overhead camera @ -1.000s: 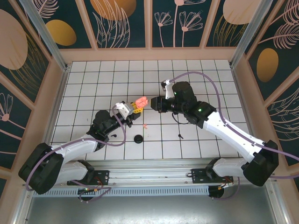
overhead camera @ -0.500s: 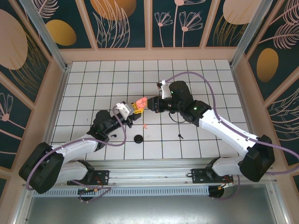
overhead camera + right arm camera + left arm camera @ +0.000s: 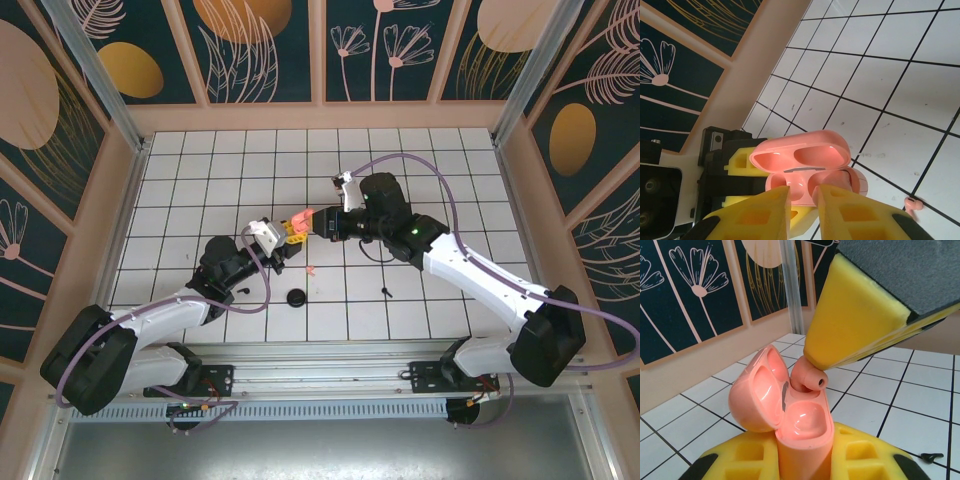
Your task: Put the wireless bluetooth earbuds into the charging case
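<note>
My left gripper point(image 3: 291, 233) is shut on the body of the salmon-pink charging case point(image 3: 802, 450), which it holds upright with the lid open. One pink earbud point(image 3: 809, 379) sits in the far socket, and a yellow finger of my right gripper point(image 3: 319, 222) rests on top of it. The near socket is empty. In the right wrist view the right gripper point(image 3: 804, 192) hangs just over the case point(image 3: 800, 152), jaws a narrow gap apart with nothing between them. Another pink earbud point(image 3: 311, 269) lies on the tiles below the case. Two black earbuds point(image 3: 386, 292) point(image 3: 243, 289) also lie loose.
A black round disc point(image 3: 296, 298) lies on the tiles near the front, between the arms. The white tiled floor point(image 3: 440, 180) is walled in by wooden panels on three sides. Both arms meet over the middle of the floor.
My right gripper has moved left, up to the open case, and now rests on the earbud in its socket. The left arm and the case have stayed put.
</note>
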You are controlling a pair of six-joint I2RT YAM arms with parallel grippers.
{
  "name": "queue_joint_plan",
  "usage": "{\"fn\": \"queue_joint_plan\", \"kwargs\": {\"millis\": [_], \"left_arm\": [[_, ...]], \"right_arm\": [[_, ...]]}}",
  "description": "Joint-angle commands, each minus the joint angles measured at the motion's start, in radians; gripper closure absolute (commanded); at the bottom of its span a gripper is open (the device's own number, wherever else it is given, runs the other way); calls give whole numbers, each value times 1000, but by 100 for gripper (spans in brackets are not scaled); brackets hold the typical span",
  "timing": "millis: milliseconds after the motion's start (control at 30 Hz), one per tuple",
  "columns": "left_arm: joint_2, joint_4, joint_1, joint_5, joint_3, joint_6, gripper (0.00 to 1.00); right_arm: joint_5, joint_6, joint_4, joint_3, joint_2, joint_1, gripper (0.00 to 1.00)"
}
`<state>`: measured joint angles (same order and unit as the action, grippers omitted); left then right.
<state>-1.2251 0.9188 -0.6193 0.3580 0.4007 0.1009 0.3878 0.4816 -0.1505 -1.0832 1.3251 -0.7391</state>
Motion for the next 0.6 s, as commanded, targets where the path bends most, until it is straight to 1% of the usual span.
{"fn": "queue_joint_plan", "kwargs": {"millis": [0,567], "left_arm": [[3,46,-7,36,27,-10,90],[-13,66,-8,76,38,-27,90]], "right_arm": [[2,7,40,2,14,5,78],[13,16,83,2,35,0,74]]}}
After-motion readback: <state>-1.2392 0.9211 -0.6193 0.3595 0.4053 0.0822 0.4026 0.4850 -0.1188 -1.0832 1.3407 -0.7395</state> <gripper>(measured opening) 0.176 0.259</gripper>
